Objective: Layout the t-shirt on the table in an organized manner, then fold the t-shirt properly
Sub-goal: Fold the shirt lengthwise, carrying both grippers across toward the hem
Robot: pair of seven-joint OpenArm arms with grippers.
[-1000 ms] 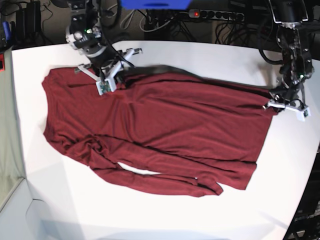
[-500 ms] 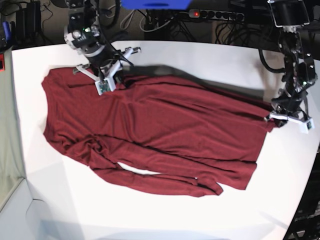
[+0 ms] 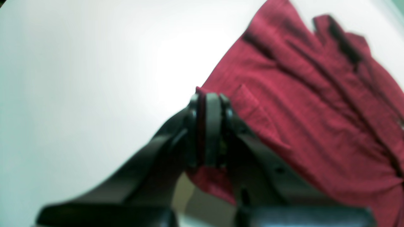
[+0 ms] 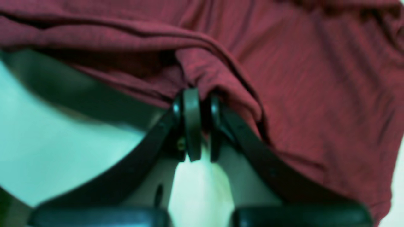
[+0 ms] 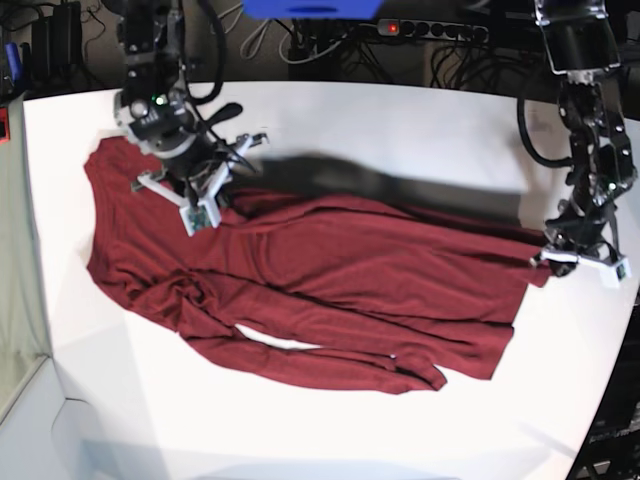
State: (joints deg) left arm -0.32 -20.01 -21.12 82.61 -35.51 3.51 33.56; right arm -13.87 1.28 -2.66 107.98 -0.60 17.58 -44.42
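Maroon t-shirt point(image 5: 330, 290) edges are pinched by both arms' fingers, left point(image 3: 210, 129) and right point(image 4: 197, 124).

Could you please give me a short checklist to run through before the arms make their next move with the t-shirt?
1. Left gripper shut on the t-shirt: ok, red fabric sits pinched between its fingers.
2. Right gripper shut on the t-shirt: ok, a bunched fold is clamped at its tips.
3. Both grips on the far edge, at opposite ends: ok in the base view.
4. Shirt lying flat: not ok, the near side is wrinkled and doubled over.
5. Shirt fully on the table: ok, white surface shows all around it.
6. Number of layers in each grip: cannot tell.
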